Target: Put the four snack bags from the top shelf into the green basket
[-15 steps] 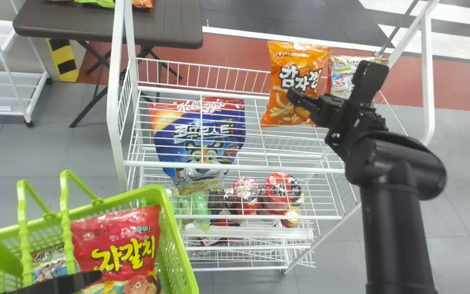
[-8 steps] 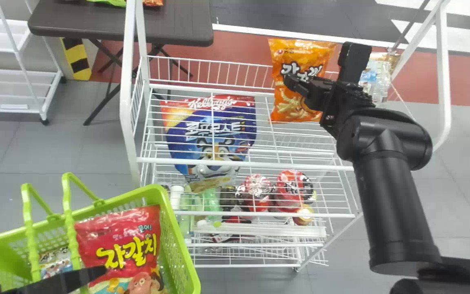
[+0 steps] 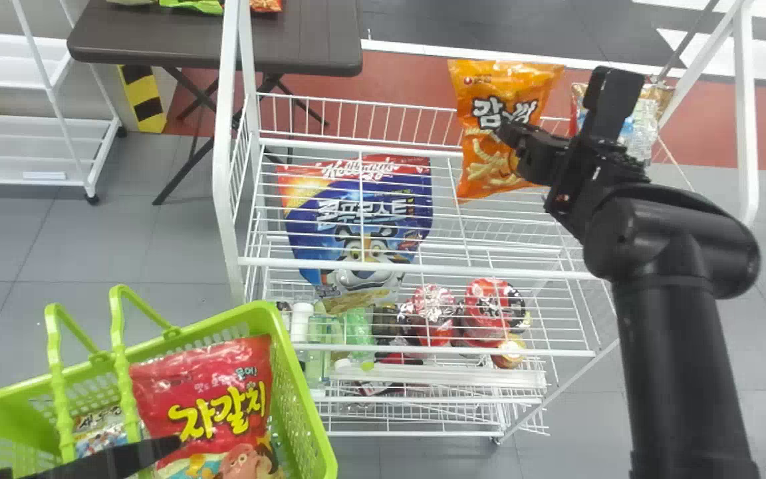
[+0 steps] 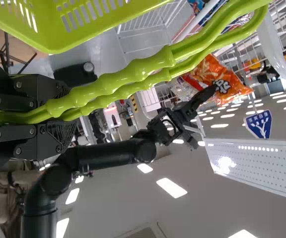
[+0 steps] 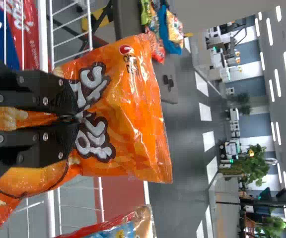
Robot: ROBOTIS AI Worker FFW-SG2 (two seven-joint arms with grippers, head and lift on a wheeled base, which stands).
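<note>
Right fingers (image 5: 67, 113), closed, pinch an upright orange crinkled snack bag (image 5: 133, 144); leftward and nearer the robot, left fingers (image 4: 58, 133) clasp a green plastic basket (image 3: 308, 399).

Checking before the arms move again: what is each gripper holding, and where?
The right gripper pinches the orange snack bag around the middle of its front. The left gripper holds the green basket by its handles.
</note>
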